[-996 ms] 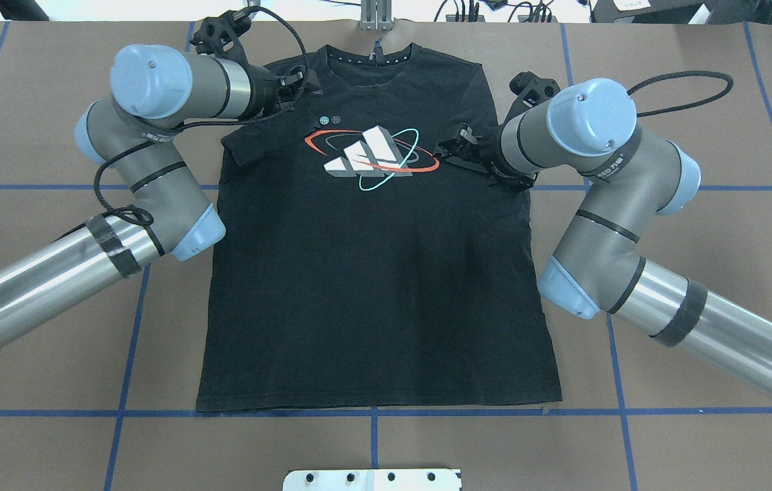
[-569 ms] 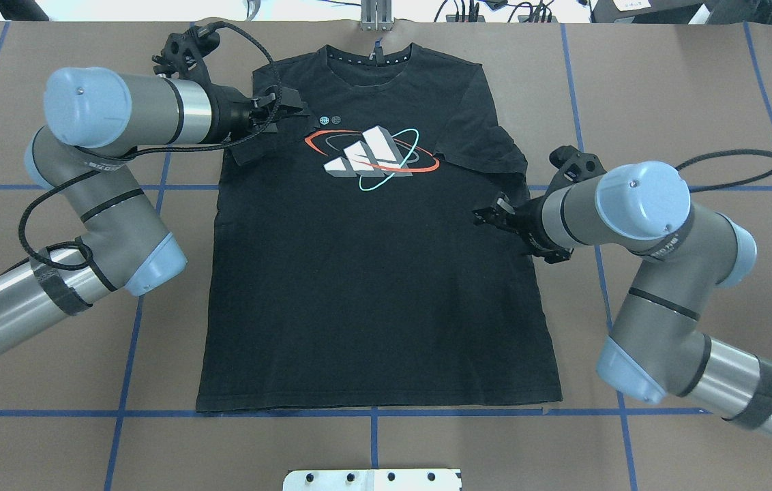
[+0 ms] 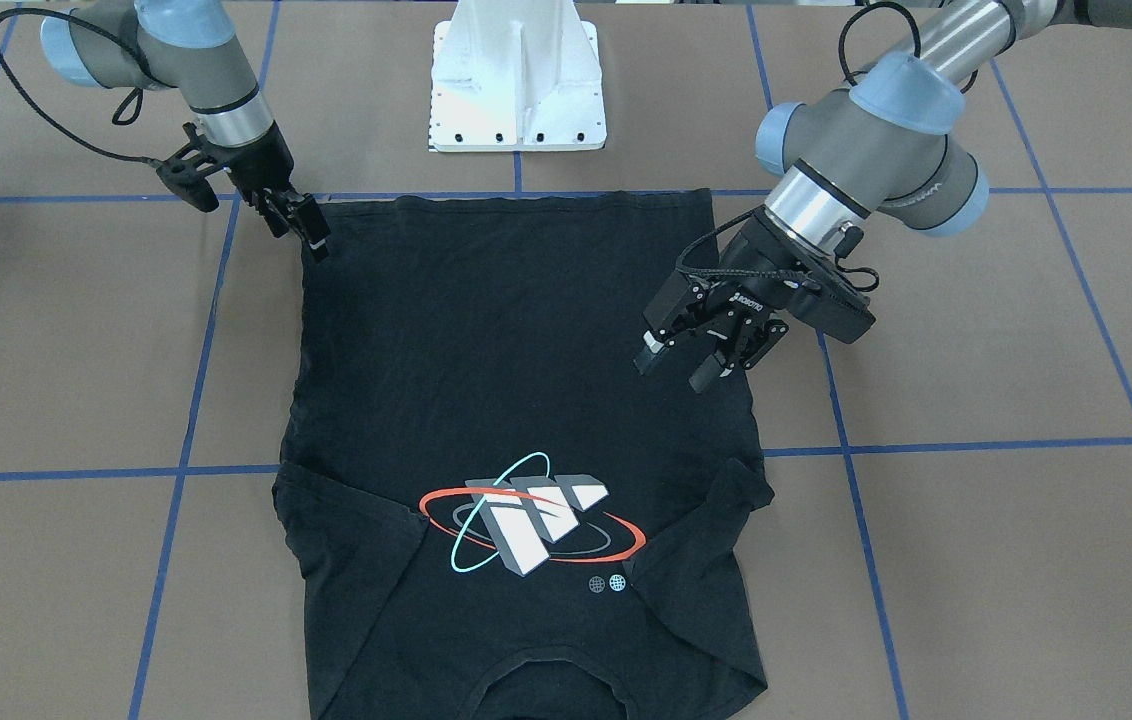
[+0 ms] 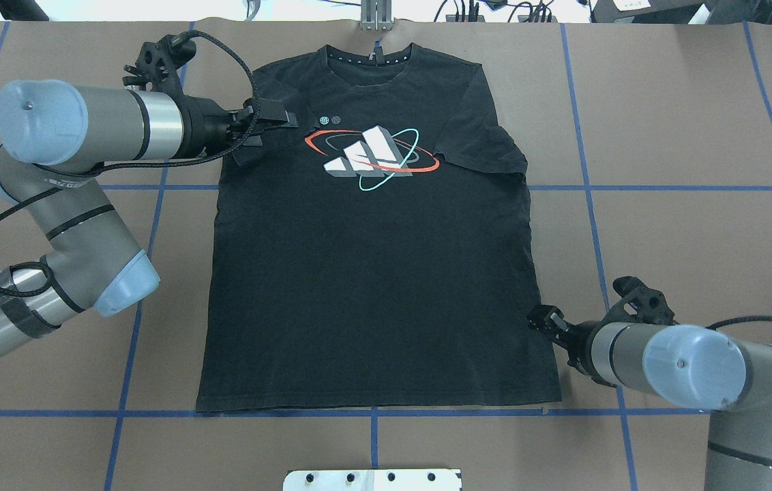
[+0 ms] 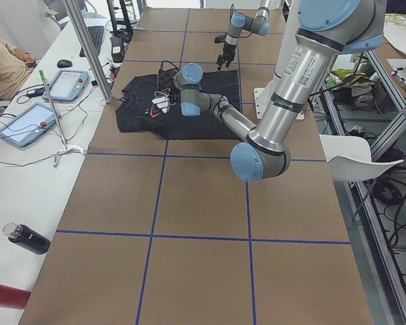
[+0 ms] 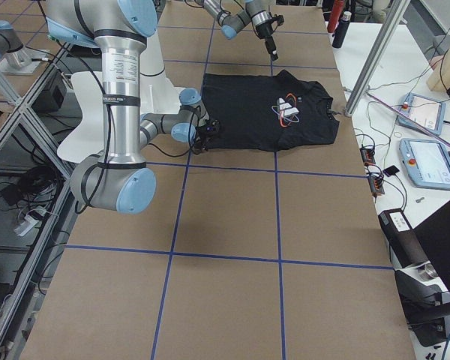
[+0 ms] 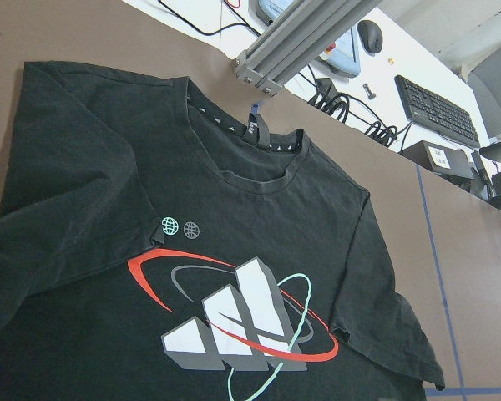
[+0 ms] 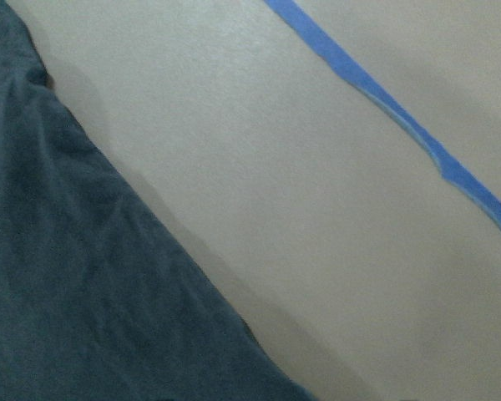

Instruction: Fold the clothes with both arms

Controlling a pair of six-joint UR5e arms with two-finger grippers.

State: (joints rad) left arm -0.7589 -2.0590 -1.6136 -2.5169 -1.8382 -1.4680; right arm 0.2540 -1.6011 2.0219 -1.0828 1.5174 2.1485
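The black T-shirt (image 4: 372, 286) lies flat, front up, collar at the far edge. Both sleeves are turned in beside the grey-white logo (image 4: 372, 155). My left gripper (image 4: 277, 126) hangs over the folded left sleeve. In the front-facing view this left gripper (image 3: 691, 365) is open and holds nothing. My right gripper (image 4: 537, 319) is low at the shirt's right side edge, near the hem corner. Seen from the front, the right gripper (image 3: 311, 232) looks open, and no cloth shows between its fingers. The right wrist view shows only the shirt's edge (image 8: 83, 292) on the table.
The white pedestal (image 3: 518, 80) stands behind the hem. A metal post (image 4: 376, 17) rises just past the collar. Blue tape lines (image 4: 372, 412) grid the brown table. Beyond the far edge a side table carries tablets (image 5: 27, 122) and cables, with a person (image 5: 3, 64) beside it.
My right arm has swung from the right sleeve back along the shirt's side to the hem corner. My left arm has drawn back a little to the left, away from the folded sleeve.
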